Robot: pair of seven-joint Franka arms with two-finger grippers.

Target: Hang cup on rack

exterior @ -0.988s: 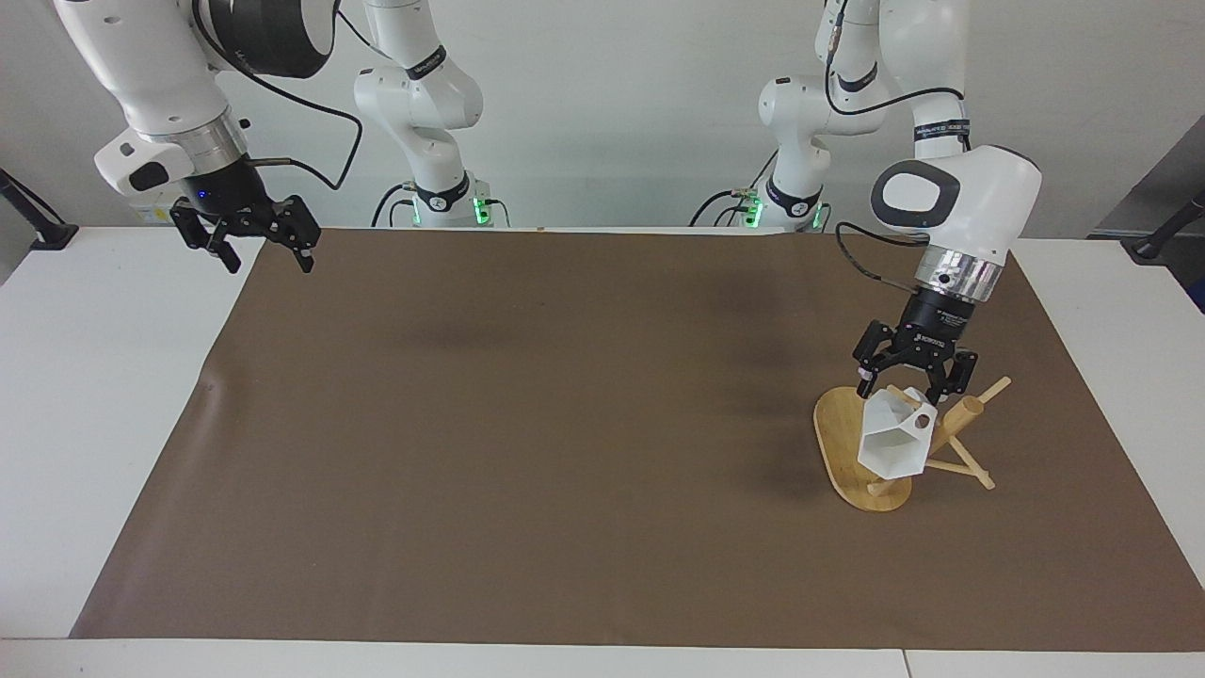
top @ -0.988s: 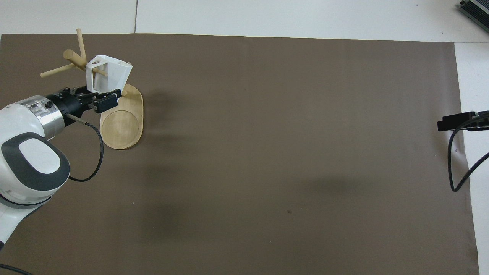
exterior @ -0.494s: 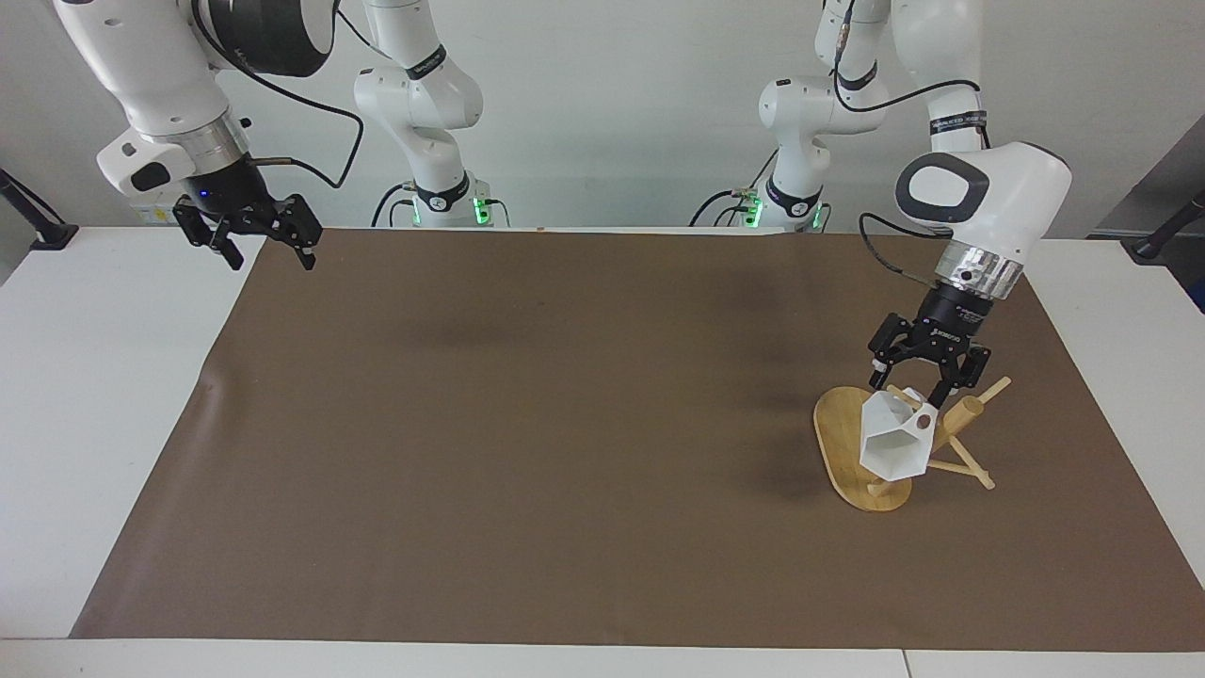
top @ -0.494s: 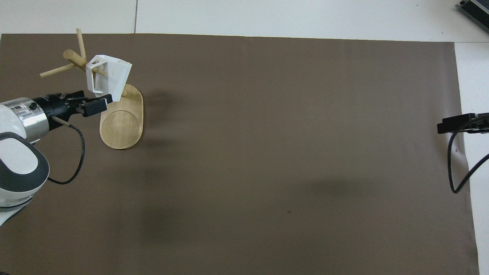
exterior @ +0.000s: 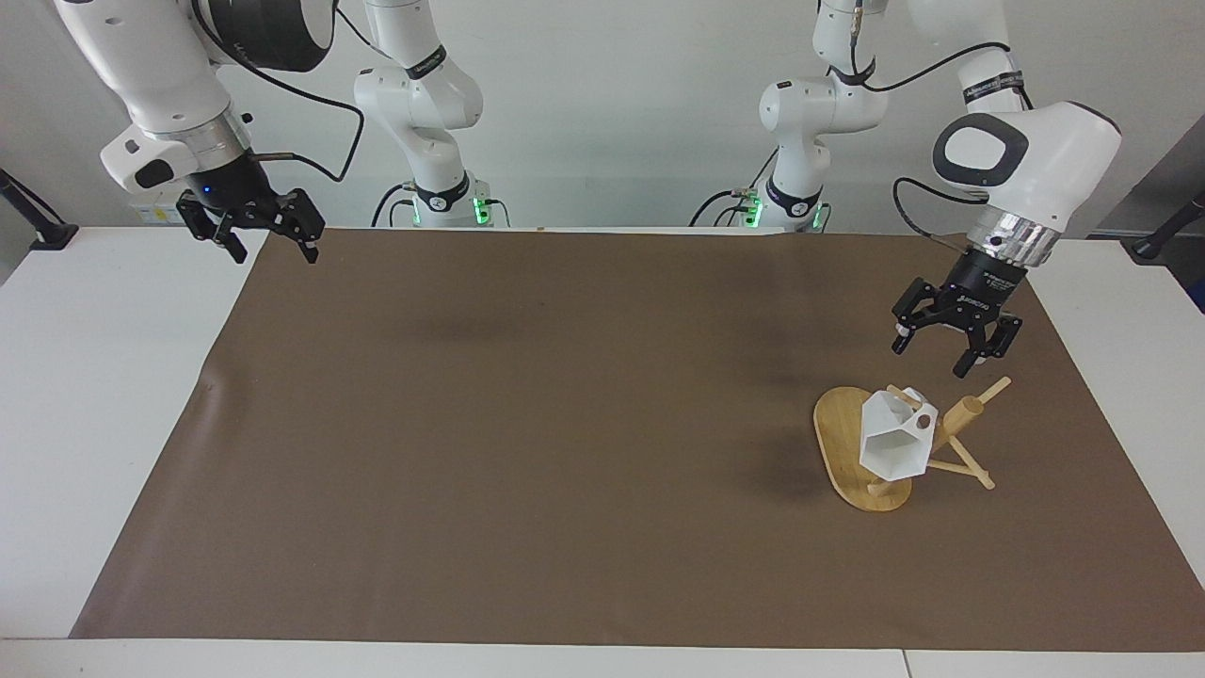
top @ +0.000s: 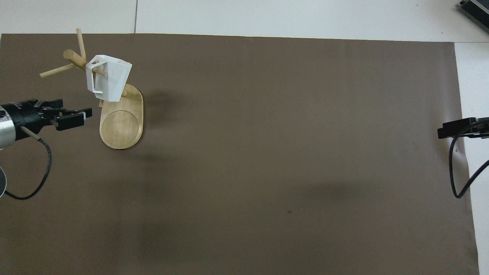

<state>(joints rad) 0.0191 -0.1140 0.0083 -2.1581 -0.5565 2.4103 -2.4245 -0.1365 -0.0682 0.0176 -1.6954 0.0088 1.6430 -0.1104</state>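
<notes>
Bright even overhead light; soft diffuse shadows on mat point(exterior: 565, 424); sharp focus.

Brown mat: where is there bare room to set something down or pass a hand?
Nearly the whole brown mat is bare, from the rack to the right arm's end. The rack's corner, with the cup on a peg and the open left gripper over it, is crowded. The open right gripper waits over the mat's edge.

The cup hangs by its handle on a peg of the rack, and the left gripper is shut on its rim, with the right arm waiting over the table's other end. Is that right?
Not quite. The left gripper is open and clear of the cup, up in the air above the rack, as the facing view shows. The cup does hang by its handle on a peg, and the right gripper waits over the right arm's end of the table.
</notes>
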